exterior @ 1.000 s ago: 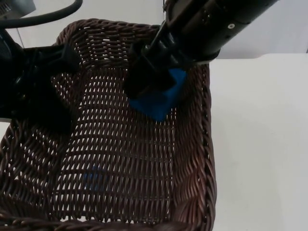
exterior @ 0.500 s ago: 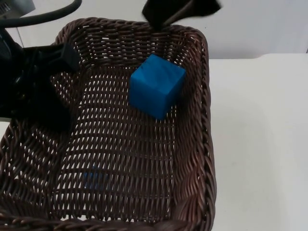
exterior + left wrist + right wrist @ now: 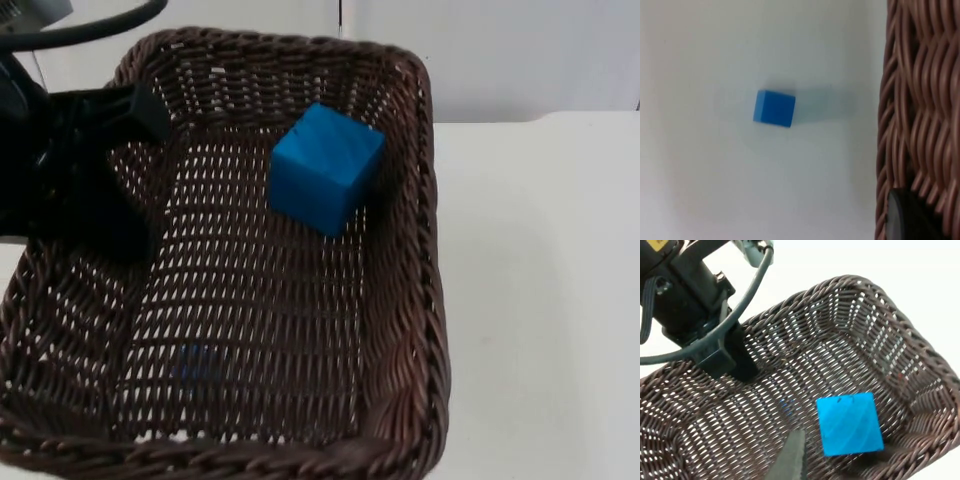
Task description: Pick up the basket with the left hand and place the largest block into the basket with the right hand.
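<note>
The dark brown wicker basket [image 3: 430, 250] hangs above the white table, with my left gripper [image 3: 120, 130] shut on its left rim. The large blue block [image 3: 325, 168] rests inside it near the far right corner, with nothing touching it. The right wrist view looks down into the basket [image 3: 920, 345] from above: the block [image 3: 850, 424] lies on the weave and my left gripper [image 3: 727, 360] clamps the rim. My right gripper is open above the basket, one fingertip [image 3: 790, 460] well clear of the block. The left wrist view shows the basket wall [image 3: 920, 100].
A small blue block [image 3: 774, 108] lies on the white table under the basket; it shows faintly through the weave [image 3: 195, 365]. Bare white table [image 3: 540, 300] extends to the right of the basket. The grey partition wall [image 3: 520, 50] stands behind.
My right gripper let go of the large blue block inside the basket and rose up out of the top view. The block stays on the basket floor; the basket shifted slightly.
</note>
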You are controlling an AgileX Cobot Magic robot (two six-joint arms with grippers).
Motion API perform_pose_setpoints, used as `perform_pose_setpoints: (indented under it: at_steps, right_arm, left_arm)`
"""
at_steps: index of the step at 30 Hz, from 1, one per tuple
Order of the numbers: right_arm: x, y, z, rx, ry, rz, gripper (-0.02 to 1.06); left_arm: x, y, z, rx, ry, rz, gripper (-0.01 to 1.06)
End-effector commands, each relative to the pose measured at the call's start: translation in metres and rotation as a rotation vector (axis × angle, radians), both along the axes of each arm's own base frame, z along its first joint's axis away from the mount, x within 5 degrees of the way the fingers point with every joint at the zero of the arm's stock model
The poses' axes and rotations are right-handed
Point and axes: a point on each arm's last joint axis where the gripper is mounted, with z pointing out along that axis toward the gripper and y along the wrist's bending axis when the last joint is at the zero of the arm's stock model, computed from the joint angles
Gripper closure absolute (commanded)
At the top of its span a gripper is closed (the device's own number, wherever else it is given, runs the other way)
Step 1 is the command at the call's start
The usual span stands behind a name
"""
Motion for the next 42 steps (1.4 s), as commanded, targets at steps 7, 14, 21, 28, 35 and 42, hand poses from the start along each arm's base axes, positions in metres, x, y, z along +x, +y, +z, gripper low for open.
perform_pose_setpoints:
  at_steps: [7,14,21,28,35,42]
  right_arm:
    - [-0.002,-0.001,0.000,-0.002,-0.009,0.004,0.21]
    - [-0.003,-0.001,0.000,-0.004,-0.001,0.006,0.21]
    - [-0.005,-0.003,-0.003,-0.025,0.032,0.002,0.21]
    - [-0.006,-0.004,-0.004,-0.040,0.050,0.003,0.21]
    - [-0.022,-0.022,0.004,0.035,0.001,-0.021,0.21]
    - [-0.051,-0.052,0.010,0.099,-0.038,-0.034,0.21]
  left_arm:
    - [0.010,-0.006,0.001,-0.085,-0.043,0.037,1.05]
    - [0.029,-0.020,-0.022,-0.189,-0.017,0.023,1.05]
    - [0.046,-0.032,-0.049,-0.270,0.011,0.013,1.05]
    - [0.066,-0.042,-0.068,-0.314,0.030,-0.012,1.05]
    - [0.086,-0.048,-0.081,-0.310,0.048,-0.022,1.05]
    - [0.101,-0.068,-0.096,-0.297,0.060,-0.060,1.05]
